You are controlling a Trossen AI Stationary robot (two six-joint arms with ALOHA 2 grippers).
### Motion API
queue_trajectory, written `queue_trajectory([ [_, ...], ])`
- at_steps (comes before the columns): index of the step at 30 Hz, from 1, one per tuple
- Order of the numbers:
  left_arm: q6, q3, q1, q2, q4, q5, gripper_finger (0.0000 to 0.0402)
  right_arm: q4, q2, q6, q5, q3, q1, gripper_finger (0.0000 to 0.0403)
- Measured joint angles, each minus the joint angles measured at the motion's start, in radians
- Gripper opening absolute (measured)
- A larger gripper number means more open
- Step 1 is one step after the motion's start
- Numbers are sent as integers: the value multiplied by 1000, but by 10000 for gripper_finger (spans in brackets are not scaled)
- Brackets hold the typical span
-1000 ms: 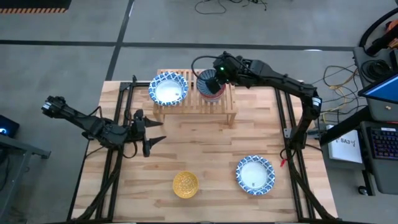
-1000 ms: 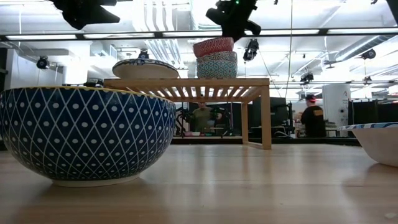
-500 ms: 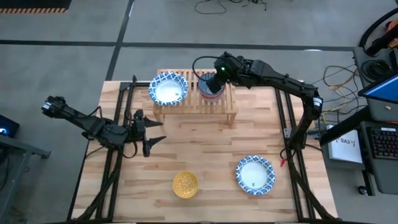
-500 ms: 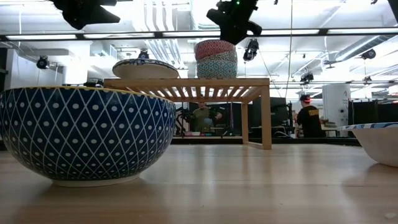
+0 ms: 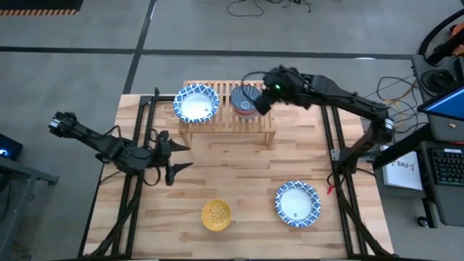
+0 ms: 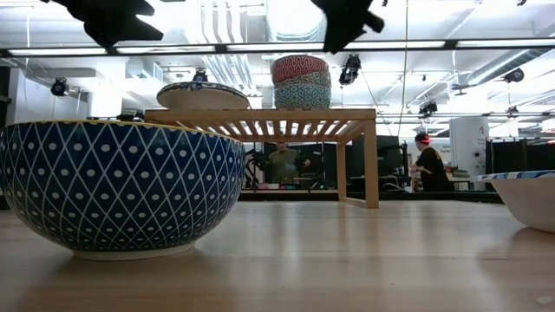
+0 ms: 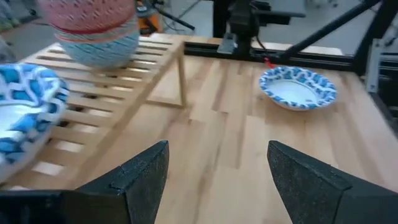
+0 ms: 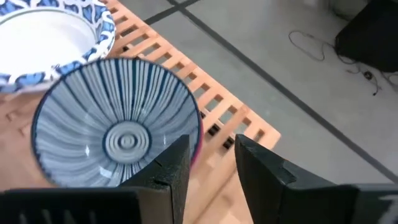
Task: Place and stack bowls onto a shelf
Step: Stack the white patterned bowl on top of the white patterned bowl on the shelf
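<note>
light-wood shelf point(image 5: 227, 116) in high view carries white bowl point(image 5: 196, 104) and stacked red bowl point(image 5: 246, 101); right gripper point(image 5: 262, 102) beside stack, left gripper point(image 5: 172, 154) idle over table.
low view: red bowl nested atop stack on shelf.
left wrist view: fingers point(image 7: 144, 176) spread, empty.
right wrist view: fingers point(image 8: 173, 165) apart, clear of bowl rim.

You get bright, even light from ceiling strips point(image 6: 451, 43) at twelve o'clock in the low view; they blow out to white glare. Shadows on the table point(image 5: 239, 181) are soft and short. The near blue bowl point(image 6: 121, 186) at nine o'clock looks slightly soft. The left wrist view is blurred, worst on the stacked bowls point(image 7: 93, 31) at eleven o'clock.
</note>
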Motion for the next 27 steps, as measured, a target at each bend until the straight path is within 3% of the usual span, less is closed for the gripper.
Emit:
queue_trajectory([
  [5, -34, -6, 0, 35, 0, 53, 256, 64, -143, 20, 61, -175, 72, 114],
  [11, -118, -6, 0, 122, 9, 84, 256, 295, -290, 25, 61, -425, 169, 116],
  [18, -237, -6, 0, 247, 9, 251, 256, 520, -377, -5, 60, -644, 263, 115],
  [23, -282, -7, 0, 315, 9, 275, 256, 571, -385, 86, 34, -748, 324, 111],
  [27, -301, -7, 0, 341, 9, 275, 256, 568, -366, 187, -97, -789, 373, 113],
])
